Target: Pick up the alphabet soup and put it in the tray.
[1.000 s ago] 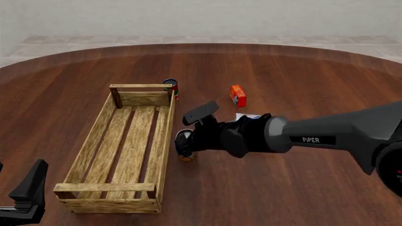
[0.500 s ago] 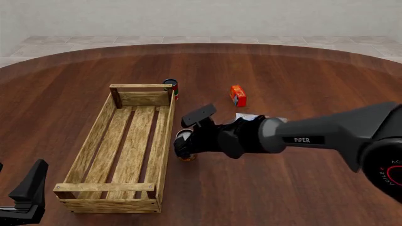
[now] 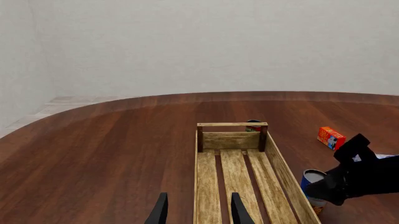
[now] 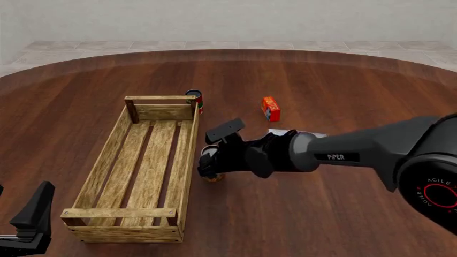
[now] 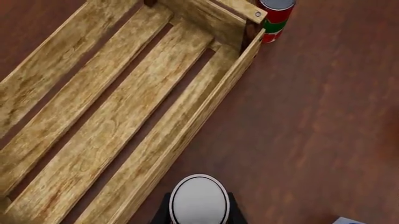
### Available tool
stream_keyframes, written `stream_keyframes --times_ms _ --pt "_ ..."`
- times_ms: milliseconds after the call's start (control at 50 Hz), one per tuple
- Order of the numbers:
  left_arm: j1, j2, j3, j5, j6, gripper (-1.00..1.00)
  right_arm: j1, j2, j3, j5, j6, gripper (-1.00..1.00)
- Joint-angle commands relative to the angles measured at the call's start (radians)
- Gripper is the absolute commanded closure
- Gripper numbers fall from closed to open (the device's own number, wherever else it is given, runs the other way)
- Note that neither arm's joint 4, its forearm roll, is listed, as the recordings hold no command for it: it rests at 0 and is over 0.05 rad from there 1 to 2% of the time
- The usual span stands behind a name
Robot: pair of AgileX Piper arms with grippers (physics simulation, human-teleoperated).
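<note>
My right claw (image 5: 198, 212) pinches the alphabet soup (image 5: 198, 201) (tray (image 5: 187, 135) wall at nine o'clock); lifting low would clip it

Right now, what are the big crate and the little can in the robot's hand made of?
The tray looks like pale, unpainted wood: grain shows along its slats. The alphabet soup seems metal, its top pale and smooth, though that's a guess. The right hand grips it.
</note>
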Motion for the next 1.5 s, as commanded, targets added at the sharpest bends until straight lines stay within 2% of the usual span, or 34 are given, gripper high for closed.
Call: stream_keyframes --times_ms 20,220,260,680,1500 --pt "0.0 0.0 0.0 0.0 0.0 -1.0 -0.005 -0.006 0.001 0.002 -0.007 1.0" --pt "0.0 0.0 0.0 0.0 0.0 -1.0 0.005 -0.049 0.019 0.015 -0.002 1.0" --pt "0.0 0.0 0.0 0.0 0.0 -1.0 0.013 -0.067 0.032 0.013 0.015 1.0" --pt "0.0 0.0 0.0 0.0 0.0 -1.0 0.026 -0.216 0.048 0.109 -0.026 1.0" --pt "0.0 0.0 0.0 0.0 0.0 -1.0 0.095 -0.325 -0.071 0.29 -0.08 1.0"
